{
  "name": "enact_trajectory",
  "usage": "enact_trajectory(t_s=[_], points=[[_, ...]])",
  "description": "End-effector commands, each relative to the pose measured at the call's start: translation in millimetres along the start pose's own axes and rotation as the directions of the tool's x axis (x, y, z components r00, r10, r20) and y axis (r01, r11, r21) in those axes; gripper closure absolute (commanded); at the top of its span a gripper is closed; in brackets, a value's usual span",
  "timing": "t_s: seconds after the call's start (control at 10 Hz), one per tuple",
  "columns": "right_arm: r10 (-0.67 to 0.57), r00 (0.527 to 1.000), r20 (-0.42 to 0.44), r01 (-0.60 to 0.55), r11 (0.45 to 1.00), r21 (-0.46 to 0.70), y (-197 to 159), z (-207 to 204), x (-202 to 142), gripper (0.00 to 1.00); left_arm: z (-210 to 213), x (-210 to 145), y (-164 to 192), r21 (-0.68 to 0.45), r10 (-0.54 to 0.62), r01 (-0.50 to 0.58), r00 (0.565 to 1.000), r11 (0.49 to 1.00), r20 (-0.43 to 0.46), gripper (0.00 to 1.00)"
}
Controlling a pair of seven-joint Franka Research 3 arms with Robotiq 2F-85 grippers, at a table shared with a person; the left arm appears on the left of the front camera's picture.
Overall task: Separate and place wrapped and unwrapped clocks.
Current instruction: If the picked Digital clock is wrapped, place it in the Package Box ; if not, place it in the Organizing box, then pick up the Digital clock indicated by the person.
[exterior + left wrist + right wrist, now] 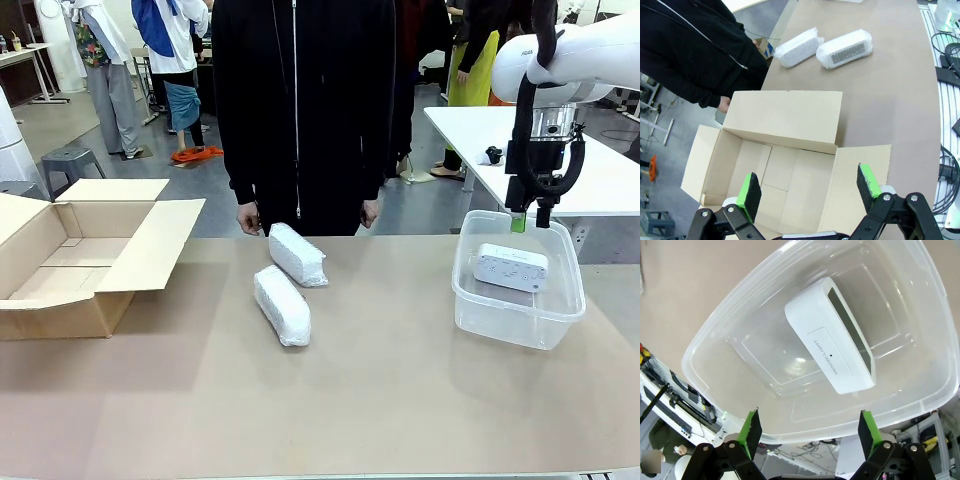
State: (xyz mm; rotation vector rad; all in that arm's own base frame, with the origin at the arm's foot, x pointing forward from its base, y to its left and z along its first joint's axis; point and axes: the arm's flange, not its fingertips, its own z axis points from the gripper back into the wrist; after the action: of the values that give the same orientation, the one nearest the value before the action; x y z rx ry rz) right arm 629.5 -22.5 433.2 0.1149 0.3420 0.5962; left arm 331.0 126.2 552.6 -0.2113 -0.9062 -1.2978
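Observation:
Two wrapped clocks lie mid-table in crinkly white wrap: one (297,253) nearer the person, the other (281,304) just in front of it; both also lie at the top of the left wrist view (796,47) (845,48). An unwrapped white clock (511,267) (831,335) lies inside the clear plastic tub (470,305) (715,345) at the right. My right gripper (531,220) (810,429) hangs open above the tub's far rim, holding nothing. My left gripper (810,190) is open and empty, hovering over the open cardboard box (775,170).
The brown cardboard box (70,262) stands at the table's left with its flaps spread. A person in a black jacket stands at the far edge, hands (249,217) hanging near the table edge. A white table (600,170) stands behind at right.

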Motion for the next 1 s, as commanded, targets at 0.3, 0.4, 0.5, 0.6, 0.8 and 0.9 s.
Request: enact_trajectory(t_s=[0.3, 0.4, 0.5, 0.6, 0.8, 0.9], points=[[0.004, 1.0, 0.006, -0.004, 1.0, -0.005, 0.6, -3.5, -1.4, 0.0, 0.8, -1.7, 1.3, 0.003, -0.019, 0.019, 1.0, 1.0, 0.021, 0.0], [0.004, 1.0, 0.006, -0.004, 1.0, -0.005, 0.6, -3.5, -1.4, 0.0, 0.8, -1.7, 1.3, 0.003, -0.019, 0.019, 1.0, 1.0, 0.021, 0.0], [0.004, 1.0, 0.006, -0.004, 1.0, -0.005, 0.6, -3.5, -1.4, 0.0, 0.8, -1.7, 1.3, 0.003, -0.019, 0.019, 1.0, 1.0, 0.021, 0.0], [0.004, 1.0, 0.006, -0.004, 1.0, -0.005, 0.6, -3.5, -1.4, 0.0, 0.8, -1.7, 1.3, 0.003, -0.019, 0.019, 1.0, 1.0, 0.021, 0.0], [0.004, 1.0, 0.006, -0.004, 1.0, -0.005, 0.6, -3.5, -1.4, 0.0, 0.8, -1.7, 1.3, 0.003, -0.019, 0.019, 1.0, 1.0, 0.021, 0.0], [0.004, 1.0, 0.006, -0.004, 1.0, -0.005, 0.6, -3.5, -1.4, 0.0, 0.8, -1.7, 1.3, 0.003, -0.019, 0.019, 1.0, 1.0, 0.021, 0.0]])
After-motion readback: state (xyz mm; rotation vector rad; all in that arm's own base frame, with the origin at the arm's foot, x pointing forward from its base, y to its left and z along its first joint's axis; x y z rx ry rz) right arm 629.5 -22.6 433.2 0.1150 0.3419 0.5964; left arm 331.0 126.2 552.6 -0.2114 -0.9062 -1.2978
